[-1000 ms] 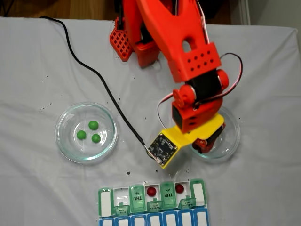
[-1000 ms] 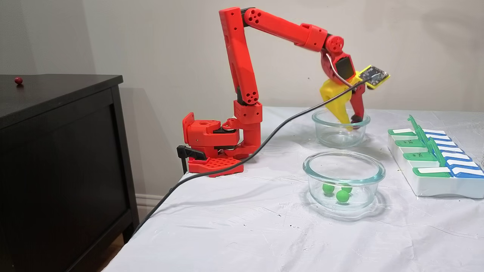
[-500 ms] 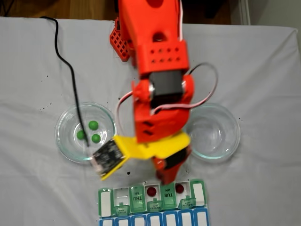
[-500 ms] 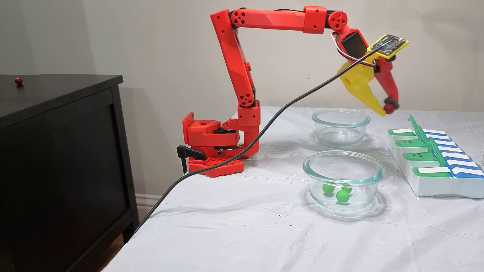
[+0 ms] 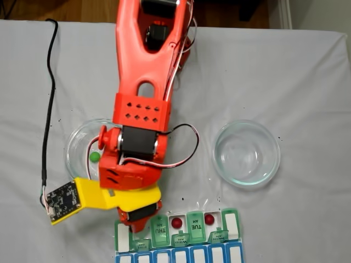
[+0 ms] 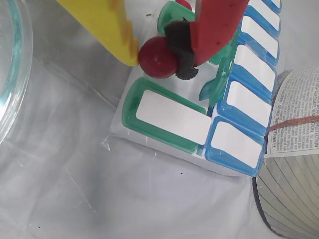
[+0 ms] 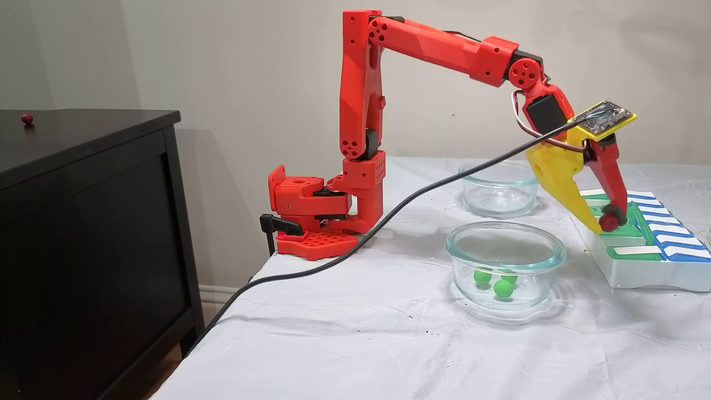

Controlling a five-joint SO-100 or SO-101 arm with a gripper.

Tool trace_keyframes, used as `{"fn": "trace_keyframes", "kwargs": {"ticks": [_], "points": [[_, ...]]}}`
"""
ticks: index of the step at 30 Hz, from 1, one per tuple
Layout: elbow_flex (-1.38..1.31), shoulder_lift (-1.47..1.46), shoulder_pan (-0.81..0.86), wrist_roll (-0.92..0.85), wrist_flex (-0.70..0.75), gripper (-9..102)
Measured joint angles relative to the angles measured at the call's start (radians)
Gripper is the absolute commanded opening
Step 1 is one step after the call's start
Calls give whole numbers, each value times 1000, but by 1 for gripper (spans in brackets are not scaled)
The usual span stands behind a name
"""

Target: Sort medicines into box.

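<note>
The dark red pill (image 6: 157, 57) is pinched between your gripper (image 7: 605, 223)'s yellow finger (image 6: 99, 22) and the padded red one (image 6: 209, 30), hanging just over the pill organizer (image 7: 639, 272)'s green row. I'd guess you hold it low so it drops straight into an open cell without bouncing. Two red pills (image 5: 176, 222) already sit in open compartments in the top-down fixed view, next to the TUE lid (image 5: 194, 221). The empty glass dish (image 5: 247, 153) sits off to the right there; the green pills (image 7: 494, 282) wait in the nearer dish (image 7: 505, 244) in the side fixed view. Compared with a second ago, the gripper has left the far dish, swung across and come over the organizer's left end.
</note>
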Motion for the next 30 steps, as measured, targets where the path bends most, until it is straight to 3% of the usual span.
{"fn": "trace_keyframes", "kwargs": {"ticks": [19, 23, 30], "points": [[-2, -132, -57, 20, -163, 0], [-15, -143, -57, 31, -169, 21], [-26, -140, -57, 23, -98, 22]]}}
